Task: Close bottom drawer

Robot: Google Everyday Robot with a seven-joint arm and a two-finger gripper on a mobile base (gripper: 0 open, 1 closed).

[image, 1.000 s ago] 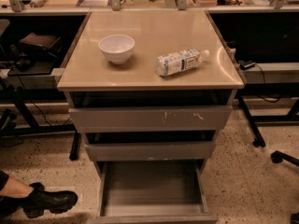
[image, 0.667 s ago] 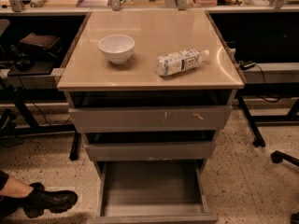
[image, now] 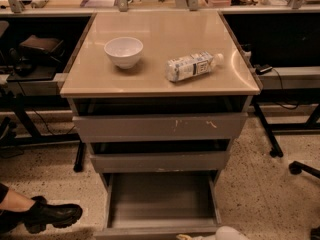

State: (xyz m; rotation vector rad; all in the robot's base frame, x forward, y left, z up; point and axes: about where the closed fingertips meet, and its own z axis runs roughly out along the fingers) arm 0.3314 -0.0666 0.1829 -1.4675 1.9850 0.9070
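Note:
The bottom drawer (image: 160, 200) is the narrowest of three grey drawers and is pulled far out. Its shallow tray looks empty, and its plain front panel (image: 145, 232) lies at the frame's bottom edge. A pale rounded part of my gripper (image: 229, 233) shows at the bottom edge, just right of the drawer's front right corner. The mid-width drawer (image: 160, 161) and the widest drawer with pale scratch marks (image: 160, 127) above it each stick out a little.
The cabinet's beige top (image: 160, 29) holds a white bowl (image: 123, 51) and a plastic bottle (image: 192, 66) lying on its side. A person's black boot (image: 50, 215) rests on the floor at the left. A chair caster (image: 295, 168) is at the right.
A pale rounded part of the gripper has come into view at the bottom edge, by the drawer's front right corner. The bottom drawer has moved in slightly.

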